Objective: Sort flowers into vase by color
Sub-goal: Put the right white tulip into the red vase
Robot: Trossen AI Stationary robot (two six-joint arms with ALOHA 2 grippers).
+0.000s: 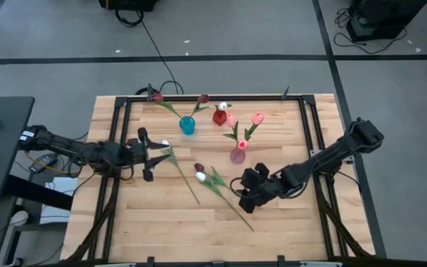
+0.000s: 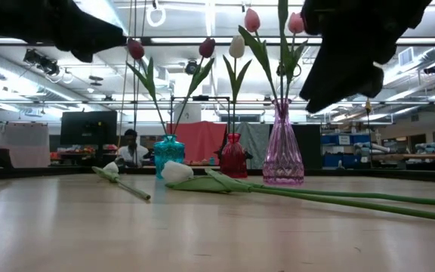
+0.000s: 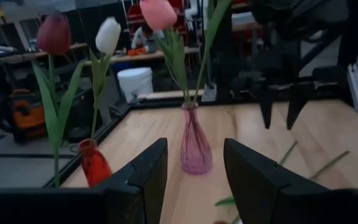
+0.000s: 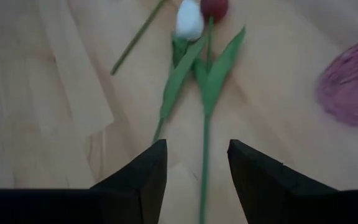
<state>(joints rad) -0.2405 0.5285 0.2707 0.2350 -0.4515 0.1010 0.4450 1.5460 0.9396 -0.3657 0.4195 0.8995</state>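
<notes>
We are holding the right tool (image 1: 249, 194) partly open just above the two flowers lying crossed on the desk (image 1: 154, 222), a white tulip (image 4: 189, 20) beside a maroon tulip (image 4: 214, 7). Best practice, in our judgement: lower straight onto one stem only, below the leaves. The left tool (image 1: 145, 154) is hovering open near another white flower (image 1: 166, 144). The pink vase (image 1: 238, 154) is standing nearby. No readable labels.

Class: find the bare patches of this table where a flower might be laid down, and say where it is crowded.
Free: the near strip of table and the far-right corner beyond the pink vase. Crowded: around the blue vase, red vase and the loose tulips between both pincers.
</notes>
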